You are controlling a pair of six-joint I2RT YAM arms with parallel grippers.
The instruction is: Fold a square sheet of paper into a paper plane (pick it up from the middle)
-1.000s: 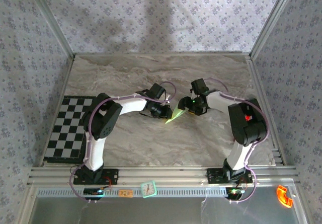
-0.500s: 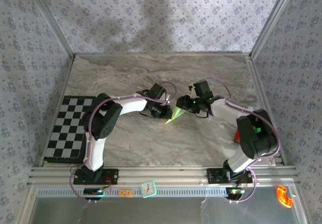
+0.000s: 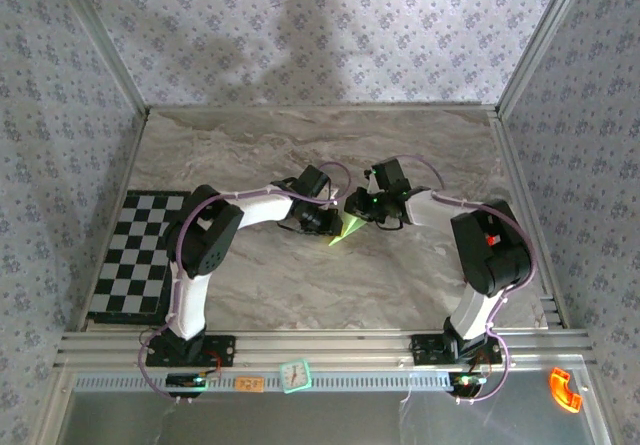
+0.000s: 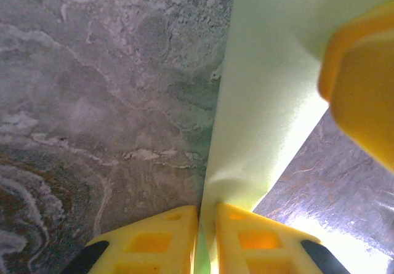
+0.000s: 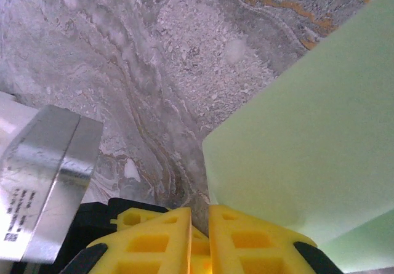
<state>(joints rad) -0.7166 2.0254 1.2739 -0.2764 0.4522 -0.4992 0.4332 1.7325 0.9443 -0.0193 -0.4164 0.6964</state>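
Two arms meet over the table (image 3: 420, 285) in the top view, paper (image 3: 349, 229) between them. The wrist views add the grips: left gripper (image 4: 200, 221) pinches one paper edge, right gripper (image 5: 200, 225) holds none.

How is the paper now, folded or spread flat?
Folded. From above, the paper is a small pointed triangle, not a square; the right wrist view shows two layers.
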